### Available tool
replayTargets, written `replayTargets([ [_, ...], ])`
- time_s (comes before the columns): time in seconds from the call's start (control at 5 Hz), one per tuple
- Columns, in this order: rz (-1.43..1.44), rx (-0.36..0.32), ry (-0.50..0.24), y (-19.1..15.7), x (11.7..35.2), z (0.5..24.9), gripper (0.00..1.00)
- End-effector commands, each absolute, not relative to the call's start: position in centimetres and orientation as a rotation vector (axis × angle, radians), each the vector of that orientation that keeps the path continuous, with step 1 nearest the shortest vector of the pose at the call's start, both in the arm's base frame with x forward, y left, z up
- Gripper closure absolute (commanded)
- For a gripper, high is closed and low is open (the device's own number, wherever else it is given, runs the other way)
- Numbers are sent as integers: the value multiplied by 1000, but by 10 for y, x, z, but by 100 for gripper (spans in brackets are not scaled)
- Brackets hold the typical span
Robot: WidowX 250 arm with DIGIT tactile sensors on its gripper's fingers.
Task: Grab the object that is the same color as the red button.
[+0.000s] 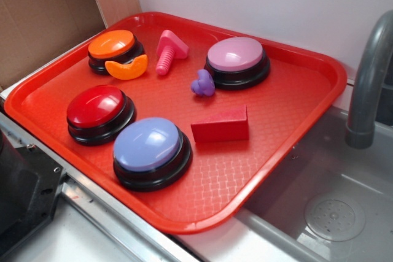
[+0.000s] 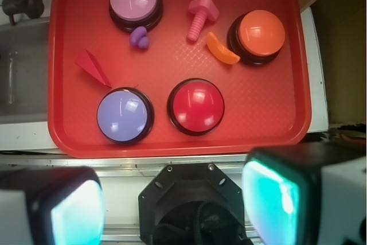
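Observation:
The object, a small matte red wedge (image 1: 221, 124) (image 2: 92, 66), lies on the red tray (image 1: 288, 145) (image 2: 275, 84) between the blue button and the pink-topped button. The red button (image 1: 98, 113) (image 2: 195, 106) sits on a black base at the tray's near side. My gripper (image 2: 175, 205) hangs high above the tray's near edge, over the robot base, far from both. Its two teal pads (image 2: 274, 199) stand wide apart with nothing between them. The exterior view shows no part of the gripper's fingers.
Also on the tray: a blue button (image 1: 150, 150) (image 2: 124, 115), an orange button (image 1: 114, 49) (image 2: 260, 35), a pink-topped button (image 1: 237, 60) (image 2: 135, 1), a pink screw toy (image 1: 169, 50) (image 2: 200, 16), an orange crescent (image 1: 127, 68), a purple piece (image 1: 203, 83). A sink (image 1: 319, 213) with grey faucet (image 1: 368, 84) adjoins.

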State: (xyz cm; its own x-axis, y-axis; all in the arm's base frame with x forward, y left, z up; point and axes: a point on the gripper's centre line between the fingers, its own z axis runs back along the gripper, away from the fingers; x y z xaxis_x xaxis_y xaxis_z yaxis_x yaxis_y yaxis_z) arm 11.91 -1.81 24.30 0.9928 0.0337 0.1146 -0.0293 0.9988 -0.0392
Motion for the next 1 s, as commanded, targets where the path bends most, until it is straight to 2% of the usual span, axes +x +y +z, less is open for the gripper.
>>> replayTargets([
  [0.0, 32, -37, -116, -18, 119, 243, 0],
  [0.4, -213, -9, -159, -55, 155, 212, 0],
  [0.6, -305, -23, -164, -73, 170, 193, 0],
  [0.8, -401, -19, -192, -95, 194, 157, 0],
])
